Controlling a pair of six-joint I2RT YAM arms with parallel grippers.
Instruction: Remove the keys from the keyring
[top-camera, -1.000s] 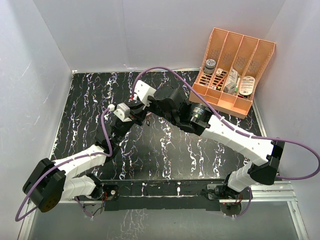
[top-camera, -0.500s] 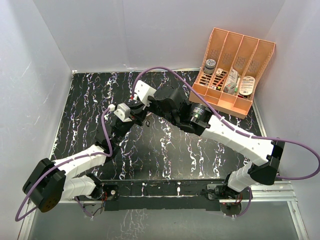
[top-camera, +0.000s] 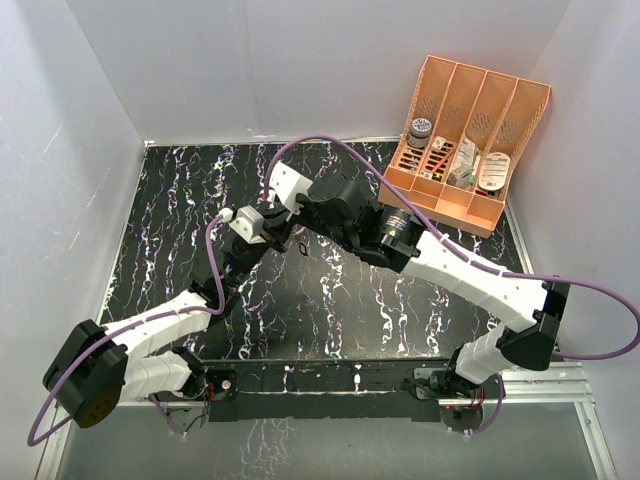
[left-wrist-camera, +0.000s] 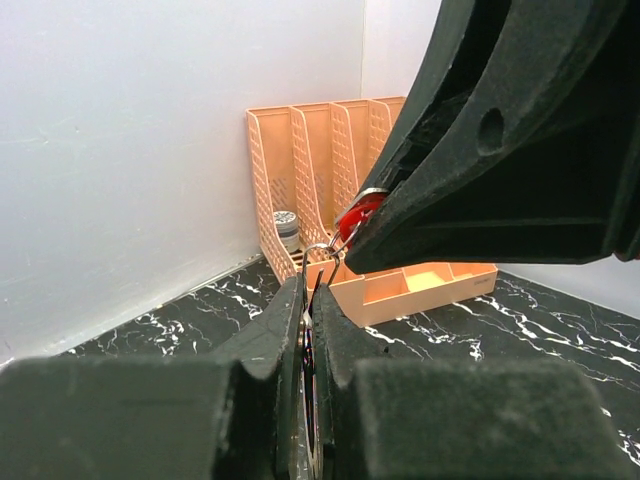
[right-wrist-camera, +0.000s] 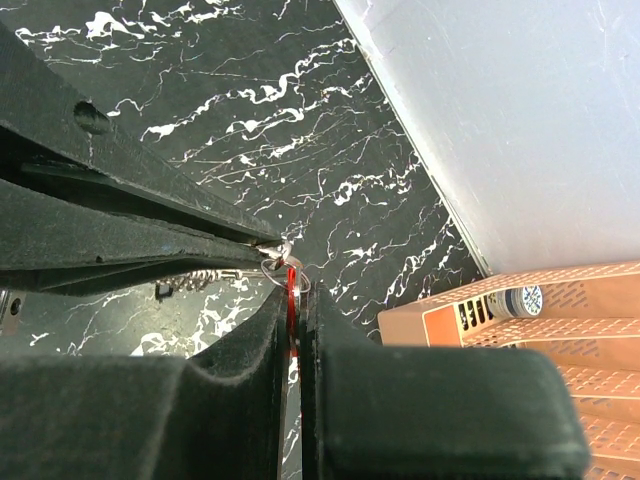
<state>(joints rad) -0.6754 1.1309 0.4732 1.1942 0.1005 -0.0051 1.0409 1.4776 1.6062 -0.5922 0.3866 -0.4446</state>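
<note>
In left gripper (left-wrist-camera: 311, 292), keyring (left-wrist-camera: 320, 249) (red key (left-wrist-camera: 356, 214)).

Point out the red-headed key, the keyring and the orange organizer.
red-headed key (left-wrist-camera: 358, 213): left wrist view, on its red head.
keyring (left-wrist-camera: 320, 247): left wrist view, on the top arc of the wire loop.
orange organizer (top-camera: 452, 212): top external view, on its low front wall.

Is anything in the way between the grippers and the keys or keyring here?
Nothing visible. The right gripper has its jaws shut on the red key, and the left gripper has its jaws shut on the keyring.
</note>
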